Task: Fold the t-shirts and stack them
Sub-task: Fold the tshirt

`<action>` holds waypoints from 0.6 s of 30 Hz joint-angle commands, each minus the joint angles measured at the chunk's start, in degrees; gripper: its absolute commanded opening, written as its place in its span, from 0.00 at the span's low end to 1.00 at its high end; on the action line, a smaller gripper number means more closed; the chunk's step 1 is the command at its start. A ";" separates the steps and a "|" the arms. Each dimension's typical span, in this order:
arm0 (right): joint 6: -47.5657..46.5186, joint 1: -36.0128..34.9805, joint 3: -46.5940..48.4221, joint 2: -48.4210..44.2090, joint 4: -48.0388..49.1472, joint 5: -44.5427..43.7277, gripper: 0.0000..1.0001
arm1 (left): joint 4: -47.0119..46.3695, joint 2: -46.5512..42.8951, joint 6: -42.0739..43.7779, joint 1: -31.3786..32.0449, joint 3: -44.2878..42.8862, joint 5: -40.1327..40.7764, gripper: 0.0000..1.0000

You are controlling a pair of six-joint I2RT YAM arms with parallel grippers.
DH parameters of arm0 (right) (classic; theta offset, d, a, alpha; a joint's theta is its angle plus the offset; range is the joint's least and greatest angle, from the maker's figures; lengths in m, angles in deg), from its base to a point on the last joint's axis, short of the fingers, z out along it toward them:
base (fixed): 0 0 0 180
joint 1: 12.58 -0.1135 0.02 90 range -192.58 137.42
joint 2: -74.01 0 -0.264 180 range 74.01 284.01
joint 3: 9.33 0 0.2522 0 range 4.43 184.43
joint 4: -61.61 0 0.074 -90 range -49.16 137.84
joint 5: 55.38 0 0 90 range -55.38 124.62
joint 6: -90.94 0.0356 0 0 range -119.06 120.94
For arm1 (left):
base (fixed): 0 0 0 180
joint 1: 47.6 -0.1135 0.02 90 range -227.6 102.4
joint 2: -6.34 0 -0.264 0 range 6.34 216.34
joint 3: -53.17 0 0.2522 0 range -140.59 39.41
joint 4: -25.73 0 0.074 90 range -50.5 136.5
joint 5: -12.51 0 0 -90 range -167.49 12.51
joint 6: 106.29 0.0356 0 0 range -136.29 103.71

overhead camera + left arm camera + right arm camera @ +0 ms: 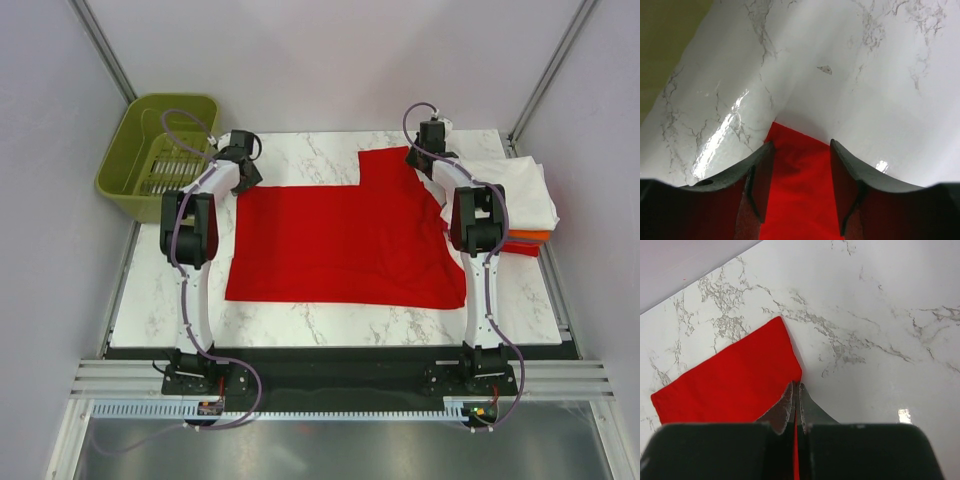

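Both arm bases sit on the dark rail at the near edge. Past them is a bare strip of marble surface, w/ open room along the whole front before the cloth starts.

The red t-shirt lies spread flat mid-surface. Its near edge is roughly straight, slightly rumpled at the near right corner by the right arm. There is a wide bare margin on the left side and less on the right, where the folded stack sits just beside the shirt (white on top, orange and red slivers showing under it) at the right edge of the surface.

The shirt's far edge is stepped: lower on the left, w/ a taller block at far right.

The left hand is at the far left corner, fingers spread, w/ the red corner lying in the gap between them. In the left wrist view there is no pinch on it.

The right hand is at the far right block, fingers pressed together on the cloth's edge, a thin red line caught btw. them. The piece it grips lies flat on the marble.

Beyond both hands there is more bare marble to the back edge. The olive basket stands off the far left corner, apart from the shirt. Pale walls close in the back and sides.
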 commanded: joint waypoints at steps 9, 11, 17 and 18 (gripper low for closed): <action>1.39 0.36 -6.75 -6.84 3.75 0.52 0.00 | 6.57 3.83 -2.88 -2.41 -4.01 -5.69 0.40; 1.65 0.45 -7.45 -7.29 4.10 0.79 0.00 | 6.48 3.91 -2.97 -2.41 -4.18 -5.78 0.31; 1.66 0.45 -7.37 -7.20 4.10 1.23 0.00 | 4.90 3.30 -1.57 -1.88 -4.27 -4.56 0.02; 1.48 0.44 -7.28 -7.11 4.10 1.40 0.00 | 4.72 3.21 -1.13 -1.71 -4.53 -4.11 0.02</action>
